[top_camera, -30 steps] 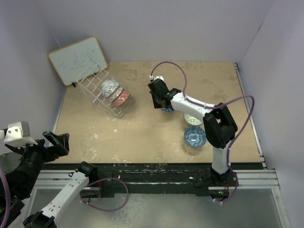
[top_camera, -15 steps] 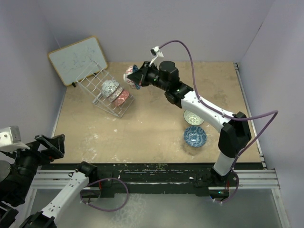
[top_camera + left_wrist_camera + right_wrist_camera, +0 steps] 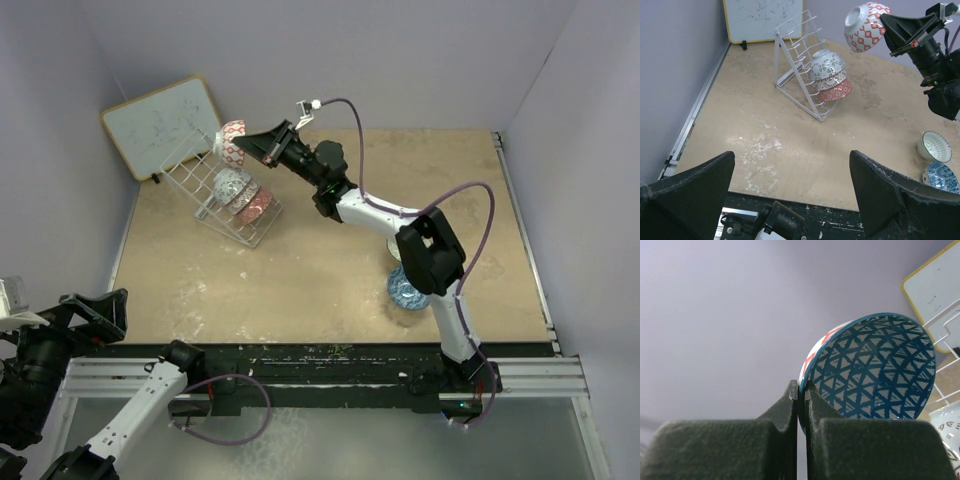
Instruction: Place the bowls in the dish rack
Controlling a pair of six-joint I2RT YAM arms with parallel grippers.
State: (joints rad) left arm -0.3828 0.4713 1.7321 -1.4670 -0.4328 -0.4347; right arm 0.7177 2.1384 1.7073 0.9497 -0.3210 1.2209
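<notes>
Over table (image 3: 300, 290), outstretched right end effector (image 3: 250, 143) pinches bowl (image 3: 232, 140).

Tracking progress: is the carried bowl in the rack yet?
Not yet: the right pincer holds the bowl by its rim, clear of the dish rack.

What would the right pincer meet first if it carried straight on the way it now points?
Carrying the bowl, the right pincer likely skims the top wires of the dish rack; if it clears them, the whiteboard or the wall by it. Depth is unclear.

A scribbled whiteboard (image 3: 163, 125) stands at the tan table's (image 3: 300, 290) far left corner.
</notes>
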